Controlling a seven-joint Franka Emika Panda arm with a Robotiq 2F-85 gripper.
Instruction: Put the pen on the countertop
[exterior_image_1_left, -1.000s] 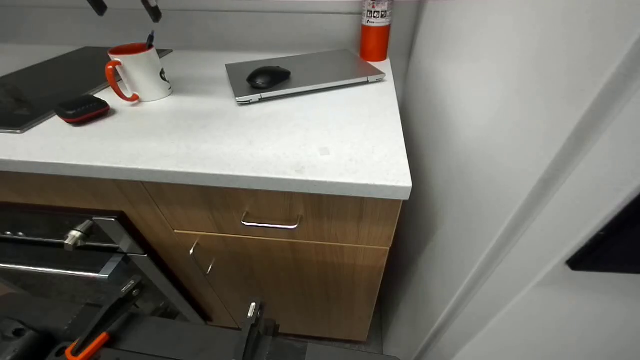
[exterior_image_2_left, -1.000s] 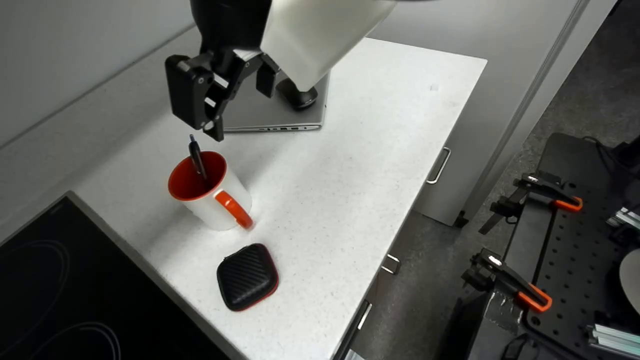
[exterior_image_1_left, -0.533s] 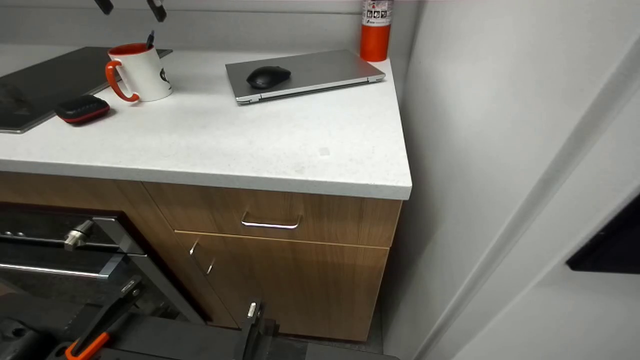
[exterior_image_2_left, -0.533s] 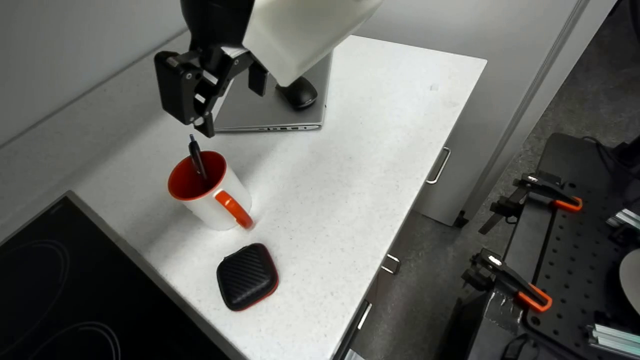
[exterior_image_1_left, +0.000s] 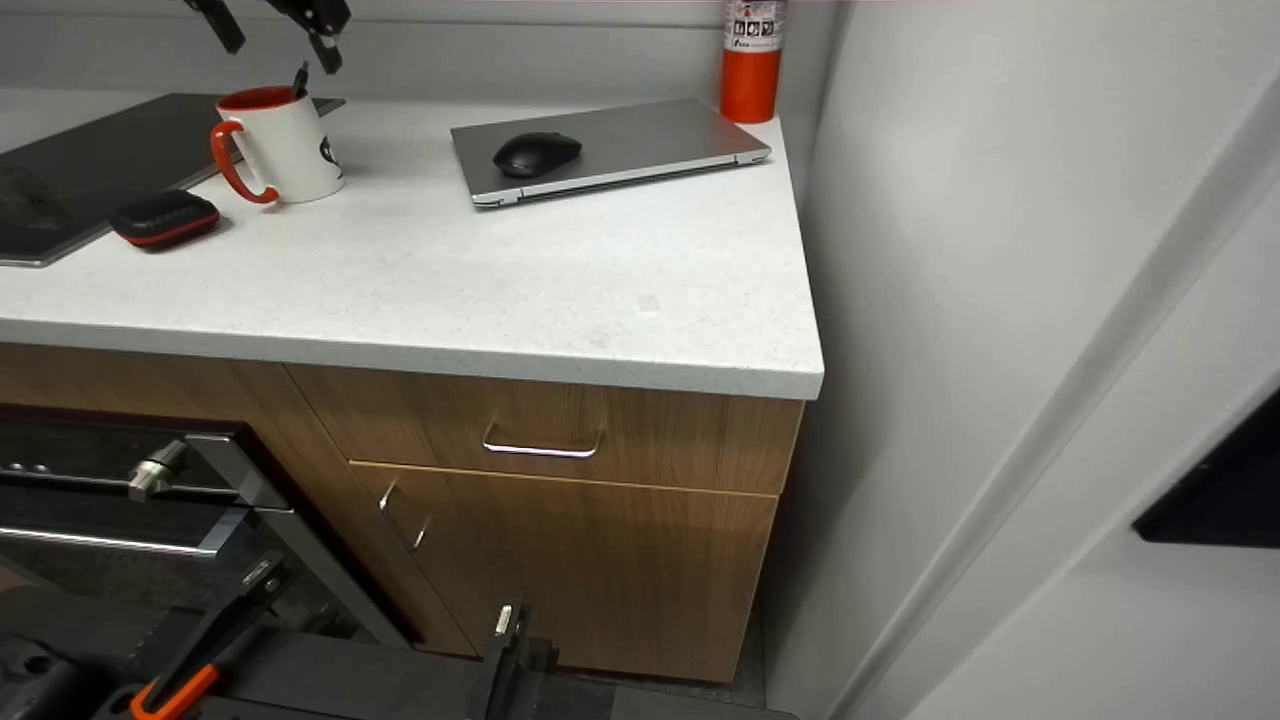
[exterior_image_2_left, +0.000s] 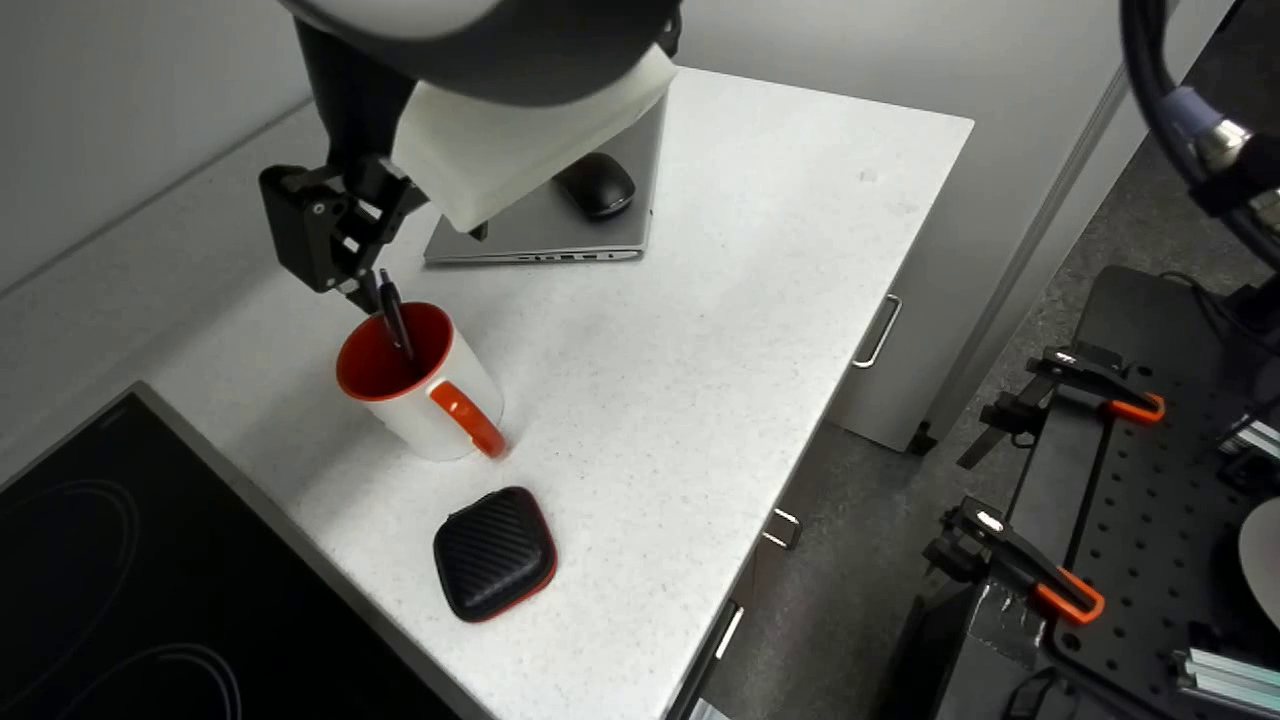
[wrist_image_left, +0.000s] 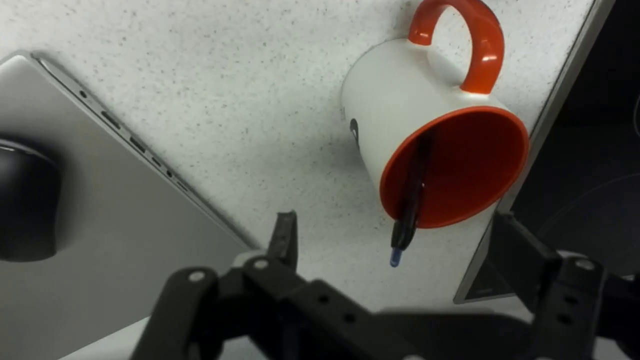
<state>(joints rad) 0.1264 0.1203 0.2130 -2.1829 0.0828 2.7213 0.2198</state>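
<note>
The main job is not done: the pen (wrist_image_left: 411, 205) is not on the bench (exterior_image_1_left: 480, 270). It leans inside the white mug (wrist_image_left: 395, 100), and its blue end pokes out past the red rim. The mug stands between the back edge and the front edge of the bench, near the black hob (exterior_image_2_left: 130, 560). Your gripper (wrist_image_left: 395, 217) is spread wide and holds nothing. In the wrist view the pen's blue end shows in the gap, with room on both sides, so I think your step now is to grab it. I can't tell if you are low enough to catch it. So all the steps look left to do: pinch the pen, pull it up out of the mug, carry it over, lay it down and let go. A good spot might be toward the front corner far from the hob. The grey laptop (exterior_image_1_left: 650, 135) lies near the back corner at that end, so keep off it: a pen put there would not be on the bench.
</note>
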